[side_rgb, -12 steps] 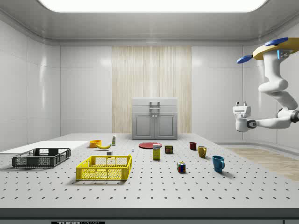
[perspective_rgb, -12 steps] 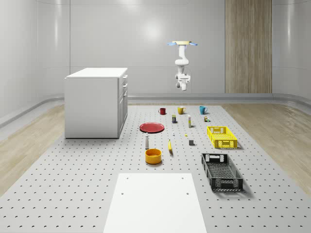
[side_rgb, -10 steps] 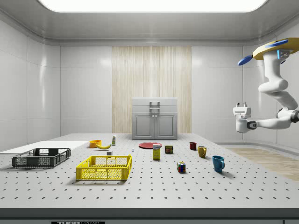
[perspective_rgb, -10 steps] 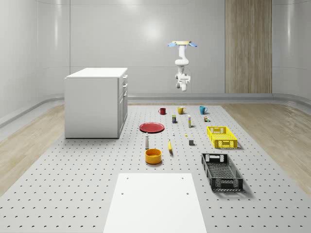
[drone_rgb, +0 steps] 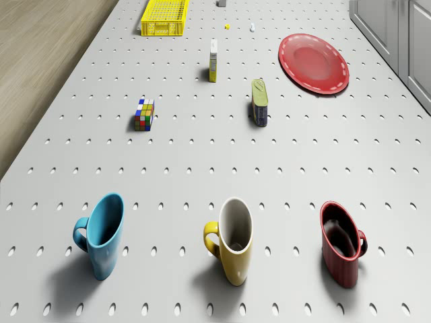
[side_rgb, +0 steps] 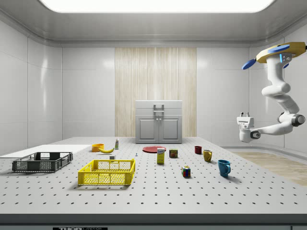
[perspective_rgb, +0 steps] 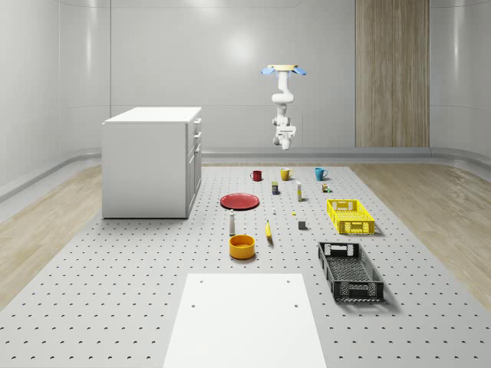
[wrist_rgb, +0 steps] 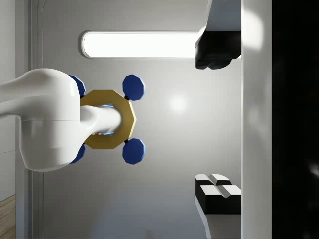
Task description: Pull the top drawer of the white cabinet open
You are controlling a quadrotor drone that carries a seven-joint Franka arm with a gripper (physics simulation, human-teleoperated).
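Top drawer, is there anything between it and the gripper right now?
Nothing visible. The drone hovers high beyond the row of mugs, its gripper in open air, far from the cabinet. The top drawer faces out across low items on the table, all well below drawer height.

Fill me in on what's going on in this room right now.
A drone carrying a white arm hovers high beyond the far edge of the pegboard table, behind the row of three mugs. Its gripper points upward with the fingers spread open, holding nothing. The white cabinet stands well away from it, at the whole-scene view's left, and its top drawer is shut.
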